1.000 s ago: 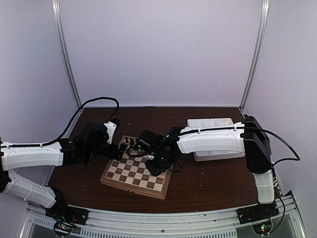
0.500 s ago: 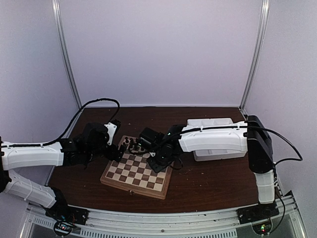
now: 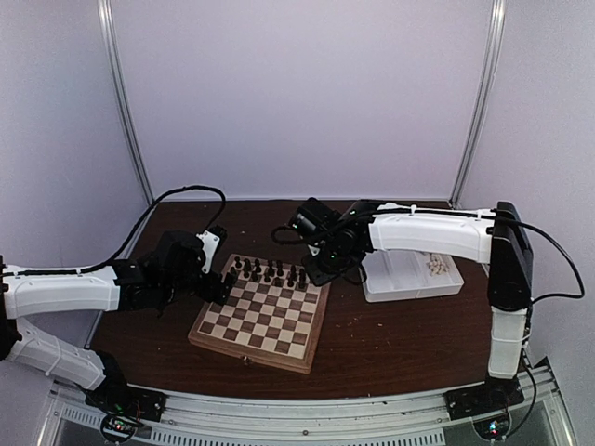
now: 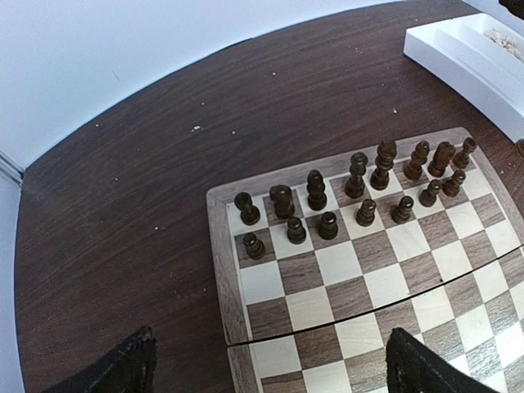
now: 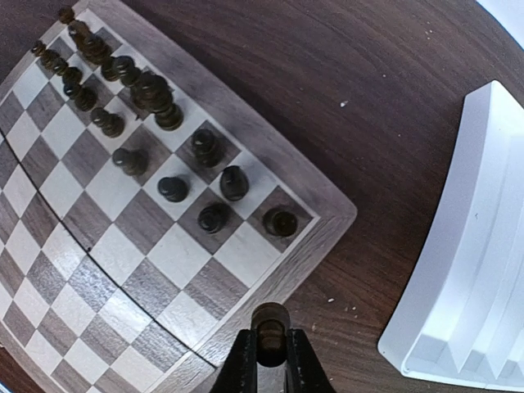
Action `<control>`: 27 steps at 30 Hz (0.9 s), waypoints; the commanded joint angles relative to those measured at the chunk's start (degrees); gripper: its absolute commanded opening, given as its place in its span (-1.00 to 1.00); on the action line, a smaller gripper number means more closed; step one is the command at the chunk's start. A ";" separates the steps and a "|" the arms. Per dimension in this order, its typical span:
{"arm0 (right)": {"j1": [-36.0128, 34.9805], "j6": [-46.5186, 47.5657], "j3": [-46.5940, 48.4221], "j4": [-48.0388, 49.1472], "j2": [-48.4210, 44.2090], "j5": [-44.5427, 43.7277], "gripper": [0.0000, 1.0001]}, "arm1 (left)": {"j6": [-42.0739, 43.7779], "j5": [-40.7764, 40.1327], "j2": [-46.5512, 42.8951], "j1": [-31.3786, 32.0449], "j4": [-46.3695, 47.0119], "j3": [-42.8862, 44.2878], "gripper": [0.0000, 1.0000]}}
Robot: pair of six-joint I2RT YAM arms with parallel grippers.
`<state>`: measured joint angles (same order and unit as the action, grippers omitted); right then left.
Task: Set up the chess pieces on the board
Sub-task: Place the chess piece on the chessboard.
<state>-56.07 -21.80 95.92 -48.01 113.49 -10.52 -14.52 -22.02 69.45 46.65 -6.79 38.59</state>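
1 dark pc [image 5: 269, 326] in R gripper [image 5: 270, 350], base hidden | L fingertips [image 4: 123, 370] in view

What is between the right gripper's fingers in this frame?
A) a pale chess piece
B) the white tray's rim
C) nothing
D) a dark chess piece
D: in the right wrist view, the right gripper is closed on a dark chess piece, seen from above.

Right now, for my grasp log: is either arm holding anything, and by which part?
The right gripper pinches a dark chess piece by its sides between its jaws; the left gripper holds nothing.
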 commanded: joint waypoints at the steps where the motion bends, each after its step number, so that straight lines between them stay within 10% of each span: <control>1: 1.99 1.23 -1.13 1.78 -1.64 0.91 -0.93 | -0.47 0.48 0.34 -0.36 0.37 0.70 0.95; 27: 4.65 2.03 -1.25 6.94 4.19 7.22 -0.91 | 0.53 -0.08 0.16 -0.36 -0.98 1.60 0.95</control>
<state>-51.72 -20.38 95.09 -41.98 116.22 -3.75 -14.48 -22.04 69.45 46.63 -8.14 38.76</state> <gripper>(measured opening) 0.101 0.977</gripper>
